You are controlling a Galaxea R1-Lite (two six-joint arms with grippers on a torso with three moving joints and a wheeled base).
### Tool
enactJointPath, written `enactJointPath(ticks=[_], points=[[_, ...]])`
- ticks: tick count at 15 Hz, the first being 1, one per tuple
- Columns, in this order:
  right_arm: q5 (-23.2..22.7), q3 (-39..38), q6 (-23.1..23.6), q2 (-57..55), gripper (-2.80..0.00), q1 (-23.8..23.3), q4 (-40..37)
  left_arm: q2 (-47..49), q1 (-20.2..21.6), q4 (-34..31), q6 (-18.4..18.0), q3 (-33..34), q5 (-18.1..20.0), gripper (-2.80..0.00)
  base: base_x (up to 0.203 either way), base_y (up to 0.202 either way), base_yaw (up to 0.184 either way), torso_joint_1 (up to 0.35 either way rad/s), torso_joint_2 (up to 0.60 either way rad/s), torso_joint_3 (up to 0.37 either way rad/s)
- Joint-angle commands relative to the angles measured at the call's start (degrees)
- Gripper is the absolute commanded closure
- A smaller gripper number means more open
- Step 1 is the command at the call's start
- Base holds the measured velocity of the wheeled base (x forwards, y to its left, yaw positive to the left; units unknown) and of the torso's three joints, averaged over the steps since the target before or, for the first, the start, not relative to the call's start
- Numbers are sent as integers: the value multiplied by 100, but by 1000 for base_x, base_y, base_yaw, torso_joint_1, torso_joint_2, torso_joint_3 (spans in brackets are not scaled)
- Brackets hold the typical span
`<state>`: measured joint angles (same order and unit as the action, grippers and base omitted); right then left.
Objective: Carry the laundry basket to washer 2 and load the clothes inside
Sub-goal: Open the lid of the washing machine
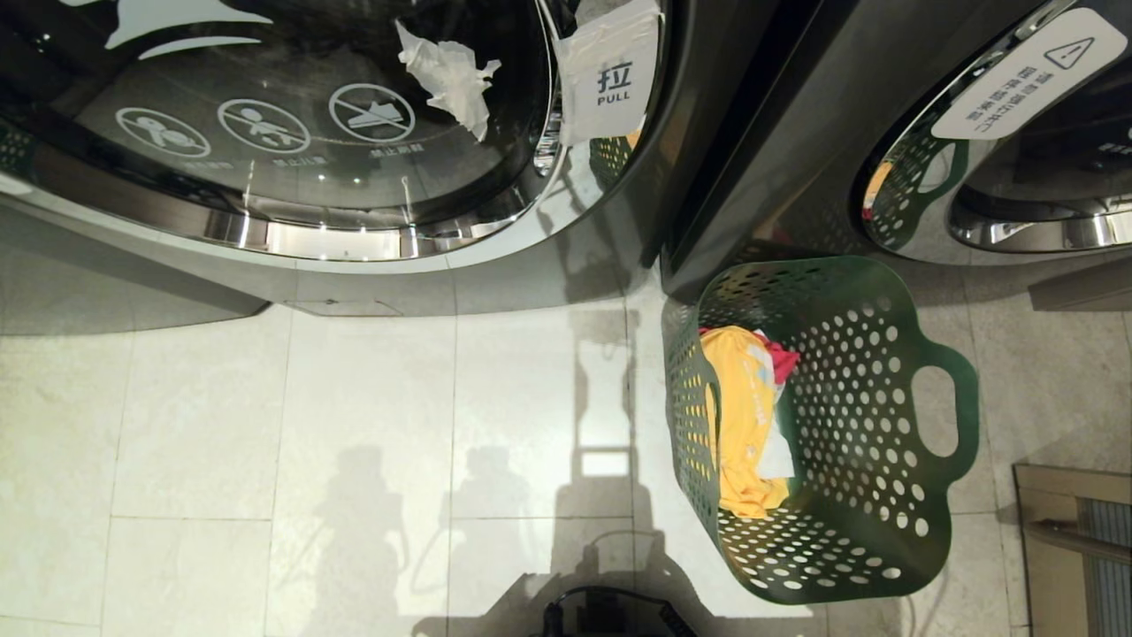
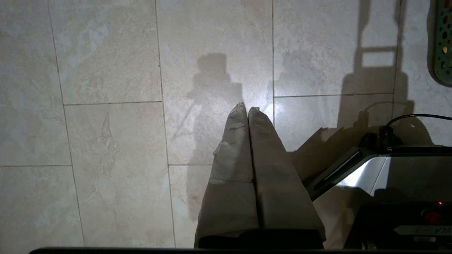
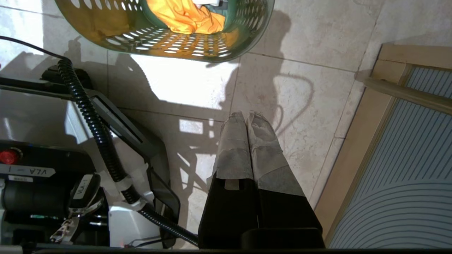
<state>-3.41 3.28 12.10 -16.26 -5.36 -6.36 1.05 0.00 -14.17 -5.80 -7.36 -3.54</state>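
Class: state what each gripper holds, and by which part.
Nothing is held. The left gripper and right gripper both have jaws shut on nothing above the floor; the laundry basket stands untouched.

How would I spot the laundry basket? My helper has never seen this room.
Find the two dark front-load washers on the pale tiled floor. The laundry basket stands at the foot of the right-hand one. It is dark green with round holes and holds yellow clothes.

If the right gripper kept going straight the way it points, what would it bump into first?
Most likely the bare floor tile. The right gripper, shut, points down at the floor just short of the laundry basket, so it probably would not reach that, though depth is hard to judge.
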Motion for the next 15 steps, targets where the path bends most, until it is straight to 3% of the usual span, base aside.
enactJointPath(ticks=[1,4,7,9,11,15], points=[[4,-16,-24,-27,0,55,-54,-92,9,-19,-117,15,76,0,0,0,0,0,0,0],[22,3,-35,503,0,374,-131,-96,9,140,-183,105,263,0,0,0,0,0,0,0],[50,-58,-134,1607,0,508,-23,-96,9,1001,-191,409,343,0,0,0,0,0,0,0],[104,-292,-329,1643,0,552,696,-96,9,1168,105,560,369,0,0,0,0,0,0,0],[138,-337,-632,1626,0,563,627,-96,9,1193,604,648,338,0,0,0,0,0,0,0],[148,-337,-788,1626,0,563,627,-96,9,1197,633,648,327,0,0,0,0,0,0,0]])
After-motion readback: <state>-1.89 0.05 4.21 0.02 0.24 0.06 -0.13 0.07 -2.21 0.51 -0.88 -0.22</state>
